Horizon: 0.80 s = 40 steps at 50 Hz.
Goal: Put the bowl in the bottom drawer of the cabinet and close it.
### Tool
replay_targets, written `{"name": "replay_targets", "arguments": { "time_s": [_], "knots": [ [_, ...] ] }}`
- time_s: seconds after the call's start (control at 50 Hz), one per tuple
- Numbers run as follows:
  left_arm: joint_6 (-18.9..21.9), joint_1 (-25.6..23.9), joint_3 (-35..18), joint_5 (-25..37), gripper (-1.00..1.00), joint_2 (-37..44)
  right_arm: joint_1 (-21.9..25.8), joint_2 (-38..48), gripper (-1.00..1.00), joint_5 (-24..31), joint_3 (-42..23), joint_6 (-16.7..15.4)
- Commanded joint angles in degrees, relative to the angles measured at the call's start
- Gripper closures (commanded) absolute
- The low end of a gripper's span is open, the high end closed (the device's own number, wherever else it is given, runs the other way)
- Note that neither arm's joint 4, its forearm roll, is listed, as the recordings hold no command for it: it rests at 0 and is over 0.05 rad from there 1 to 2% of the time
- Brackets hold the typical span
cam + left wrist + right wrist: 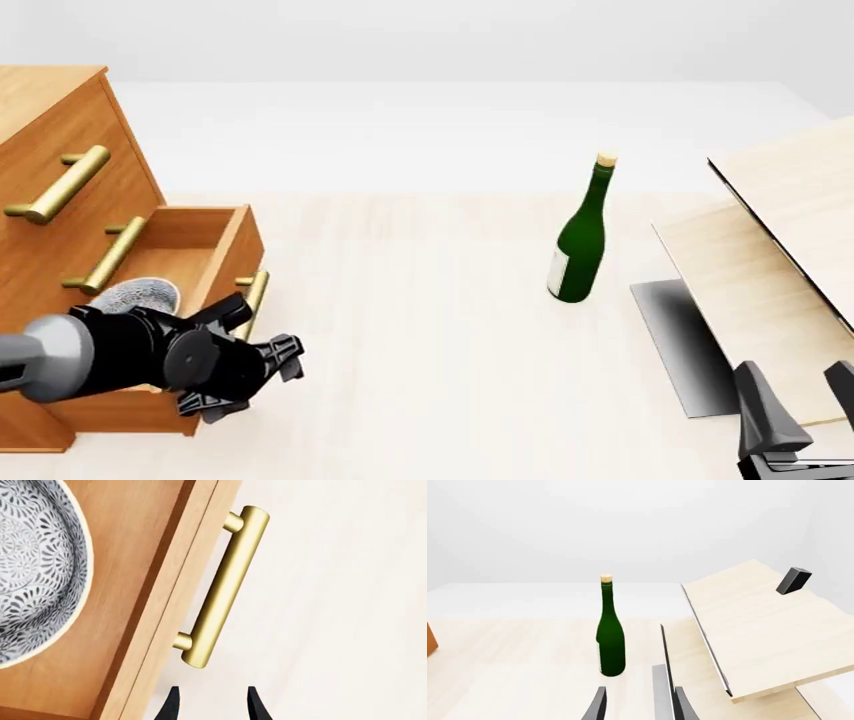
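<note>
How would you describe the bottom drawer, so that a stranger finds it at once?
Find the tall orange-brown cabinet at the table's left. Its lowest drawer, the bottom drawer, is the only one pulled open, with the speckled bowl inside; the two above are shut.

bowl: cut off by left edge of left wrist view; mostly hidden behind left arm in front view
cabinet: cropped at left edge of front view
right gripper: cropped at lower right corner, finger spacing unclear
</note>
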Motion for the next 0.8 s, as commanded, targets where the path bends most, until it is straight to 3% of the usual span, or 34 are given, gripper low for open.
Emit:
{"name": "replay_targets", "arguments": {
  "time_s": [0.02,0.44,0.54,0.8],
  "knots": [
    [0.9,10.2,0.6,-4.0,-1.00,3.6,0.0,0.0,-1.00,0.0,0.0,0.0],
    [6.6,19.4,-1.0,-4.9,-1.00,7.2,0.0,0.0,-1.00,0.0,0.0,0.0],
    [9.0,25.1,-2.3,-5.5,-1.00,10.5,0.0,0.0,-1.00,0.0,0.0,0.0],
    [10.9,29.9,-2.4,-5.8,-1.00,10.5,0.0,0.0,-1.00,0.0,0.0,0.0]
  ]
}}
